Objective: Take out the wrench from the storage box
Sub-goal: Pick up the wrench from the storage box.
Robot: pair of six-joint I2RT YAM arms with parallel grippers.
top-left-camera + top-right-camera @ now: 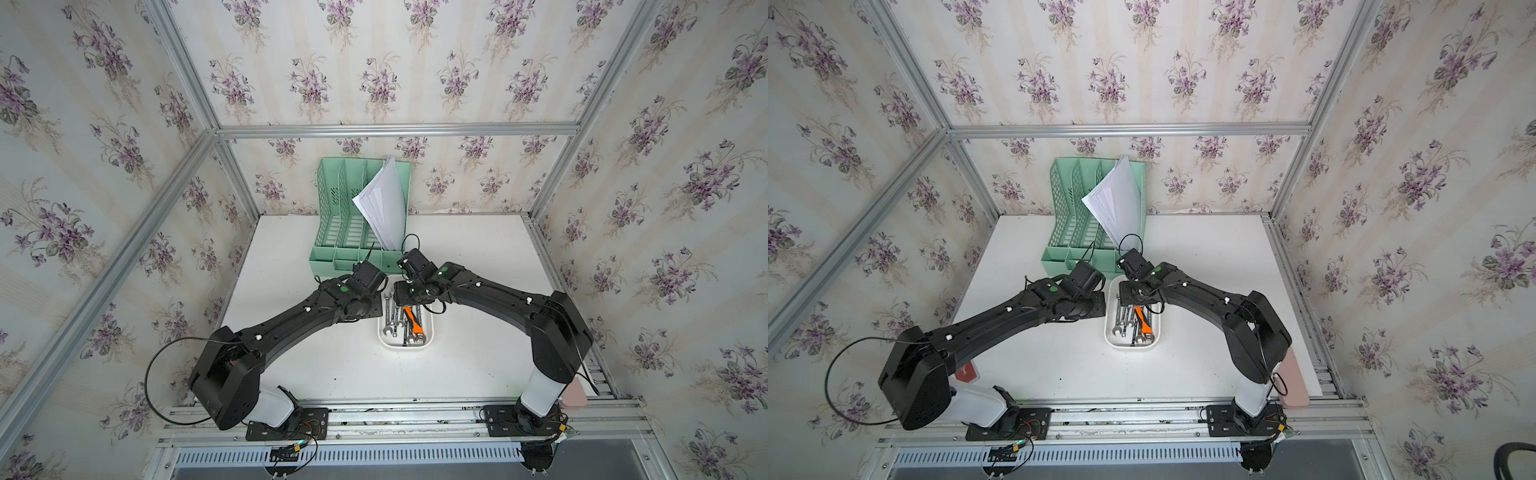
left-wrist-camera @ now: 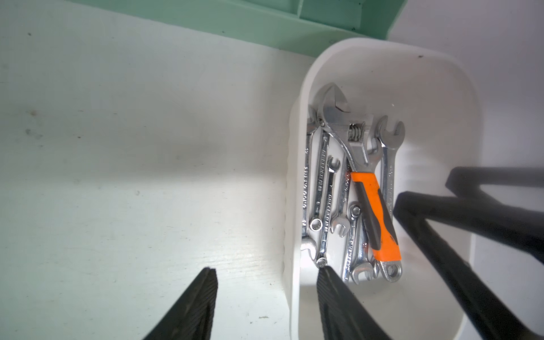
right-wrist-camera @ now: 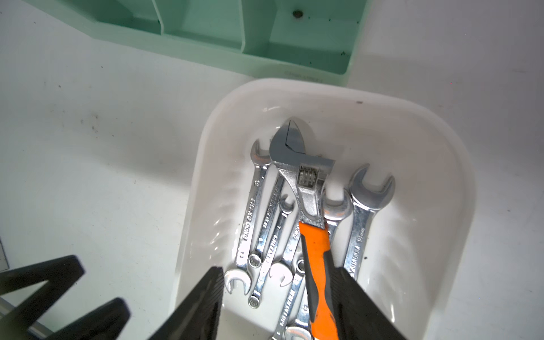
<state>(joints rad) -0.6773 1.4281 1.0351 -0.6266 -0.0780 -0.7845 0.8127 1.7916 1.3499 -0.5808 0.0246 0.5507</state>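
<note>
The wrench (image 3: 316, 259) lies atop spanners (image 3: 253, 206) in the storage box (image 3: 435, 164). The right gripper (image 3: 278, 272) stands apart astride its orange handle. The left gripper (image 2: 266, 270), also apart, straddles the box's side wall, with bare table (image 2: 117, 147) alongside.

Left arm (image 1: 291, 324) and right arm (image 1: 498, 293) bend inward toward each other; left pincer (image 2: 266, 269) and right pincer (image 3: 279, 269) point down, jaws apart.
</note>
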